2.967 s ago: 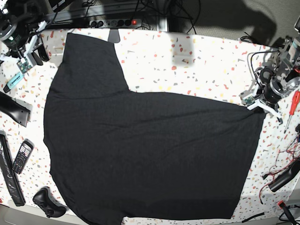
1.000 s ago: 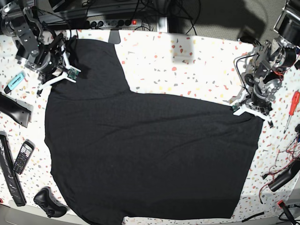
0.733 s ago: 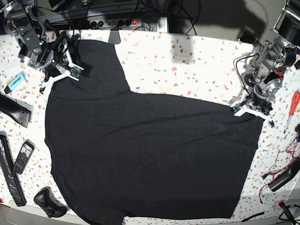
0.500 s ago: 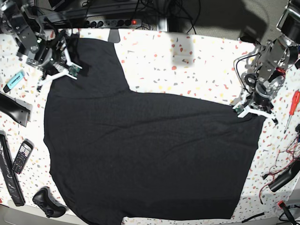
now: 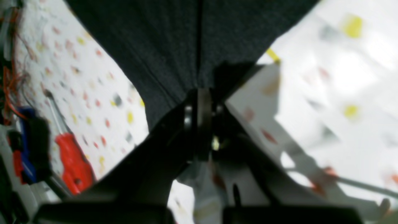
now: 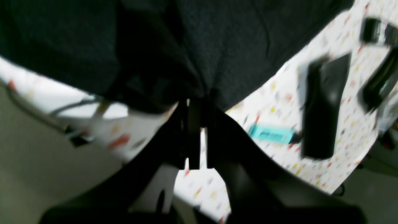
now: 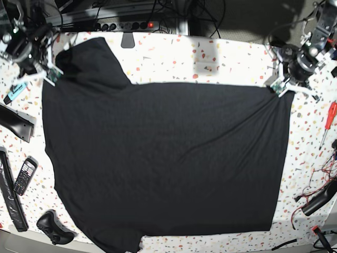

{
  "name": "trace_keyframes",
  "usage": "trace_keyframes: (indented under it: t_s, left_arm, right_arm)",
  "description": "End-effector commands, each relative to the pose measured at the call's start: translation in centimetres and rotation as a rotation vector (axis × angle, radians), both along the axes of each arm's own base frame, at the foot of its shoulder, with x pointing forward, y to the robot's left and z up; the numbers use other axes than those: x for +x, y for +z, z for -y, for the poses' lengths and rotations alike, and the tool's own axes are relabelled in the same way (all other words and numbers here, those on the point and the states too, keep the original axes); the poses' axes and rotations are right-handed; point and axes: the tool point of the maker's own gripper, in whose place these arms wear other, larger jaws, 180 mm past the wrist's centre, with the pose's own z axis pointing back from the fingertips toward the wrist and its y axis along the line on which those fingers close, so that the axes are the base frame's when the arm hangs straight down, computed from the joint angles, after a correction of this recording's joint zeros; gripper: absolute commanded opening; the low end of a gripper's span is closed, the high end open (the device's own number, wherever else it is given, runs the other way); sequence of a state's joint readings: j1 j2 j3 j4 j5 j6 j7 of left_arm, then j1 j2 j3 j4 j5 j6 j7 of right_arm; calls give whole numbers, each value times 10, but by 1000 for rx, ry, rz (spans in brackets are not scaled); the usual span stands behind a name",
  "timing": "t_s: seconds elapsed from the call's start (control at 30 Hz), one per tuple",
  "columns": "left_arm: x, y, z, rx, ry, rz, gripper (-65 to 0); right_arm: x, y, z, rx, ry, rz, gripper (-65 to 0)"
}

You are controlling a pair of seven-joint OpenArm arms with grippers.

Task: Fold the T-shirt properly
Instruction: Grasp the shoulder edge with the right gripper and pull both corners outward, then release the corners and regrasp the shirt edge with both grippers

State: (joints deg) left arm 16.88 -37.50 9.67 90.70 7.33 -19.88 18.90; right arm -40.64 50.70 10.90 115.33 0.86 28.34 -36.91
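Base view: my left gripper (image 7: 279, 88) was closed on the T-shirt (image 7: 168, 147), pinching a bit of cloth near its upper corner on that side. My right gripper (image 7: 51, 75) was closed too, its tips shut on the fabric at the opposite upper edge. The black T-shirt lay spread across the speckled tabletop (image 7: 174, 60) between the two arms, filling most of the view. Its top edge ran nearly straight between the grips, apart from a flap of cloth that rose just beside my right gripper. Creases slanted down from my left gripper into the body of the shirt.

Through the left wrist camera I saw folds drawn together at the dark fingertips, with a red-handled screwdriver (image 5: 74, 163) on the table near the cloth. The right wrist camera showed me the fabric bunched into the closed tips, somewhat blurred, and a small teal object (image 6: 270, 133) near it.

Back in the base view, a keypad handset (image 7: 25, 176) and a long black bar (image 7: 11, 192) lay beside the shirt, on my right arm's side. Thin red and black wires (image 7: 317, 176) lay on the other side, below the screwdriver.
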Motion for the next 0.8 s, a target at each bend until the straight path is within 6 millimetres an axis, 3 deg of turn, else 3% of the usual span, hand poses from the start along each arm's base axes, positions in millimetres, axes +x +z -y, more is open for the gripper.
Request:
trace_keyframes:
  t_s: [0.0,0.37,0.5,0.63,0.77]
  left_arm:
    - [-1,7,-7,7,10,10,-650]
    - [-47,19,-40,25,105,-17,-650]
    - [-54,22,-47,26,116,-14,-650]
    - [-45,29,-52,29,124,17,-650]
    - [-28,38,-52,27,125,62,-650]
  right_arm:
    - [2,9,0,-11,13,19,-650]
    - [-63,17,-9,36,-91,-32,-650]
    - [-80,17,-15,45,-94,-65,-650]
    - [-75,22,-19,48,-82,-44,-650]
    - [-45,34,-15,47,-103,63,-650]
